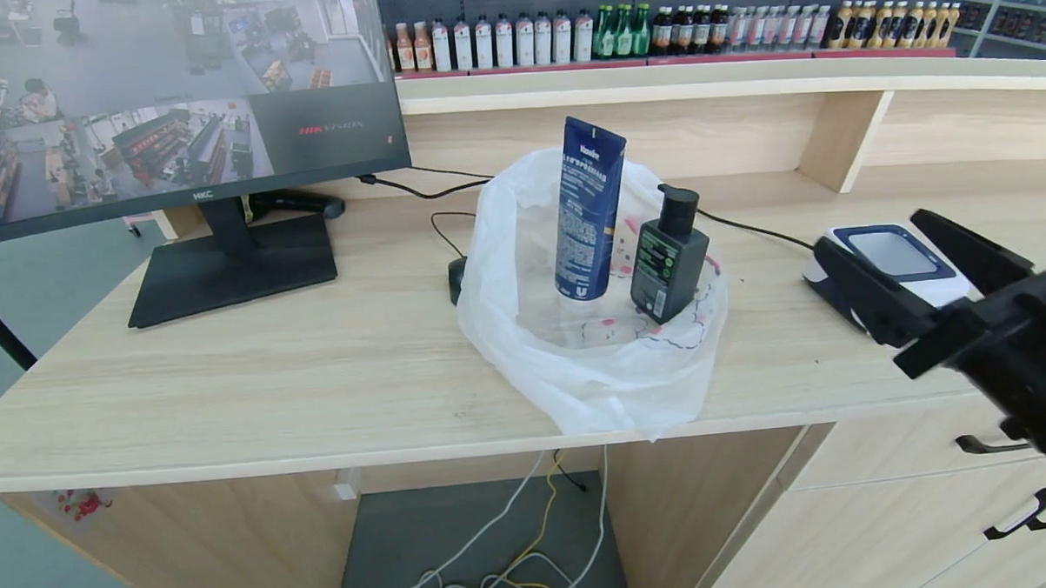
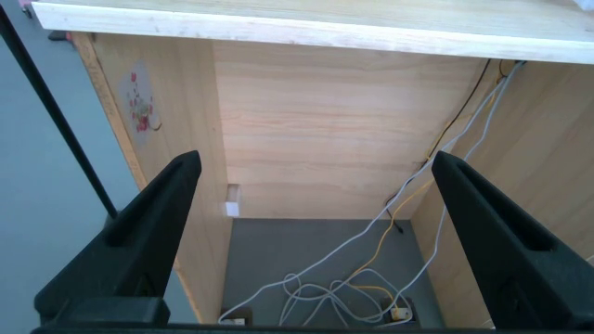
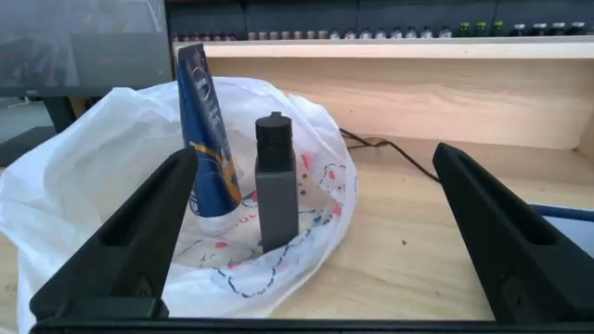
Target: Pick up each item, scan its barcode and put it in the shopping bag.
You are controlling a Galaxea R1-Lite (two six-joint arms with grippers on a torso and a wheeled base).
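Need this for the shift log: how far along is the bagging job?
Done: the blue tube and the pump bottle stand upright inside the shopping bag. In hand: nothing; the right end effector is open and empty by the scanner, the left end effector open below the counter. Left: apparently nothing, both visible items are bagged.

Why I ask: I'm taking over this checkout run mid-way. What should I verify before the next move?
1. Blue tube inside the shopping bag: ok, it stands upright.
2. Pump bottle inside the bag: ok, upright beside the tube.
3. Right gripper empty: ok, open, by the scanner.
4. Left gripper empty: ok, open, below the countertop.
5. Both barcodes scanned: cannot tell.
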